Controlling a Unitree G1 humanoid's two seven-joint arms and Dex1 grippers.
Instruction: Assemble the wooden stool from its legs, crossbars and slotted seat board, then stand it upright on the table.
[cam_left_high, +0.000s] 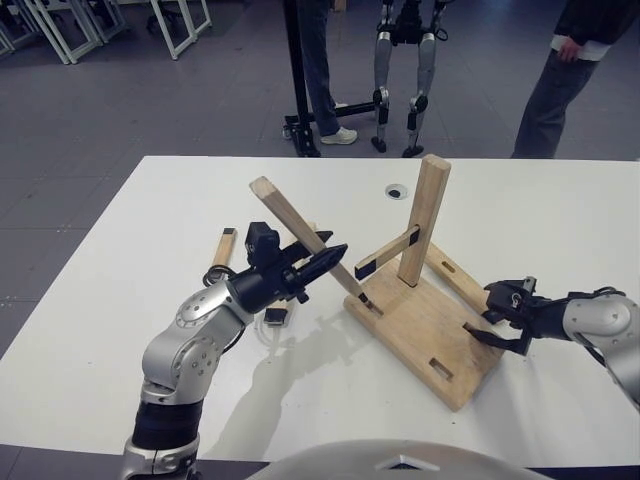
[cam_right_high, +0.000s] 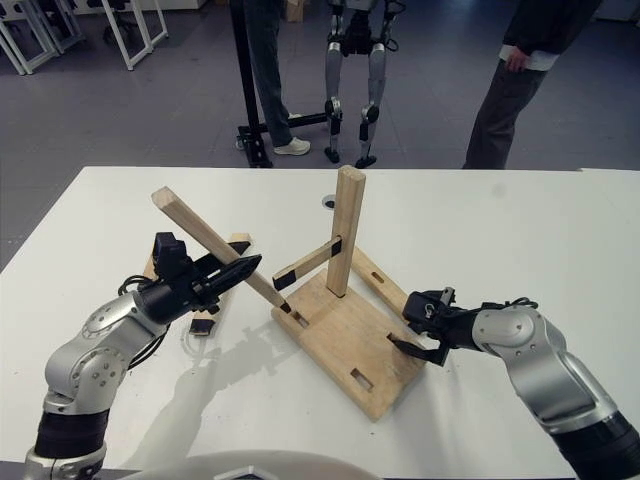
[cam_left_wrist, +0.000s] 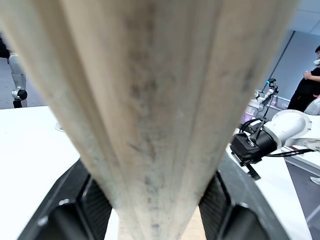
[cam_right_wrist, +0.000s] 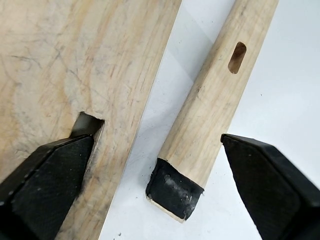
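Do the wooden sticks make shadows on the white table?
Yes, soft ones. Left eye view: the tilted leg in the left gripper throws a pale grey shadow on the table, toward the robot. Right wrist view: the loose leg has only a faint one beside it.

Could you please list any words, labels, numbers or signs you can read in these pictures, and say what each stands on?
None can be read. The slotted seat board, the upright leg, the tilted leg in the left gripper and the lying leg beside the seat show bare wood without any print.
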